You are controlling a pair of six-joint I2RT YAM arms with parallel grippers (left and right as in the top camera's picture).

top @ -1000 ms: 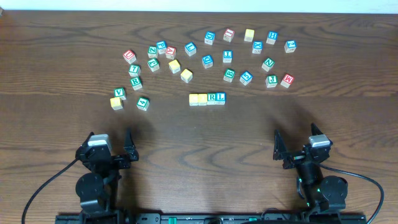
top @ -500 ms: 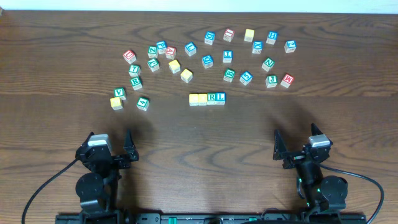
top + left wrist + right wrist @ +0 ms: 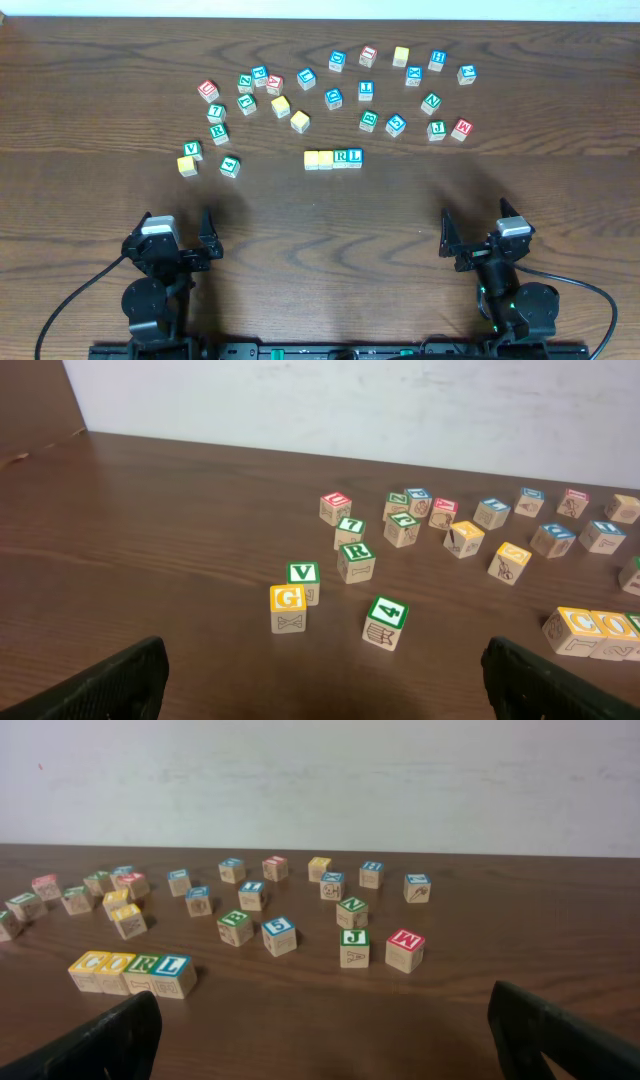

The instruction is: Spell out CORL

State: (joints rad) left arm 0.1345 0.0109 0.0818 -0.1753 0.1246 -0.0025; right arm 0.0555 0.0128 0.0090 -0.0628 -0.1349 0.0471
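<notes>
Four wooden cubes stand side by side in a row, CORL (image 3: 333,158), at the table's middle; the right wrist view reads them as C, O, R, L (image 3: 131,971). The two left cubes have yellow tops, the R is green, the L blue. In the left wrist view only the row's yellow-topped end (image 3: 594,632) shows at the right edge. My left gripper (image 3: 178,240) (image 3: 325,695) rests open near the front left, far from the row. My right gripper (image 3: 476,238) (image 3: 335,1035) rests open near the front right. Neither holds anything.
Several loose letter cubes lie scattered in an arc behind the row, from a G cube (image 3: 186,166) and a 4 cube (image 3: 230,166) at the left to a red M cube (image 3: 461,128) at the right. Cables run along the outer sides of both arms.
</notes>
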